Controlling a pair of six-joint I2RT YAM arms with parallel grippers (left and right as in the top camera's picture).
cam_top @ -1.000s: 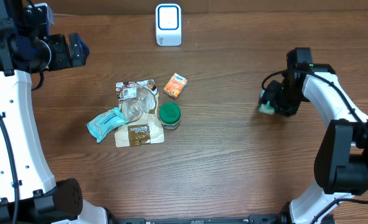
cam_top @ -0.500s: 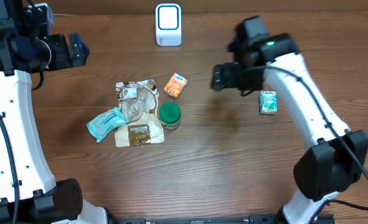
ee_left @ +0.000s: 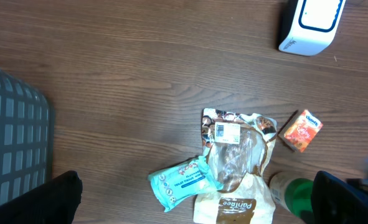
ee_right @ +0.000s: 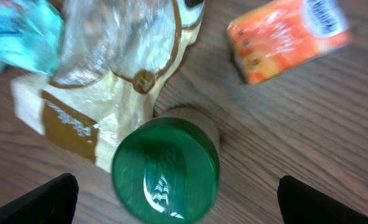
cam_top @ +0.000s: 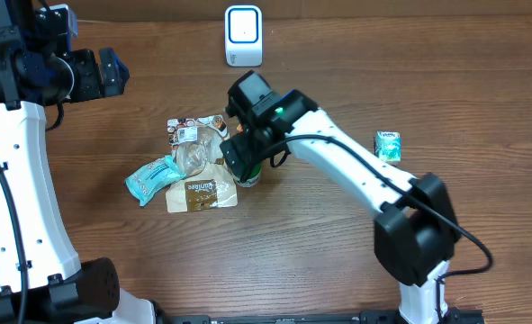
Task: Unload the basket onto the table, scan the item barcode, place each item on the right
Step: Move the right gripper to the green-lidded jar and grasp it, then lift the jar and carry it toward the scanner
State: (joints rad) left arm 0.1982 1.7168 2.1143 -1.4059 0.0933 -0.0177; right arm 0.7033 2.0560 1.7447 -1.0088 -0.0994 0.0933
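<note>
Overhead, the left gripper (cam_top: pixel 112 74) sat in the upper left, wide open and holding nothing. Near the middle lay a blue packet (cam_top: pixel 153 177) and a see-through bag (cam_top: pixel 198 180). Just beside the bag stood a jar (ee_right: pixel 165 168) with a green lid. The right gripper (cam_top: pixel 240 155) hung over it, fingers far apart, not gripping. An orange box (ee_right: pixel 286 40) lay close by. The white scanner (cam_top: pixel 243 36) stood at the top. A small green box (cam_top: pixel 388 146) lay alone on the right.
</note>
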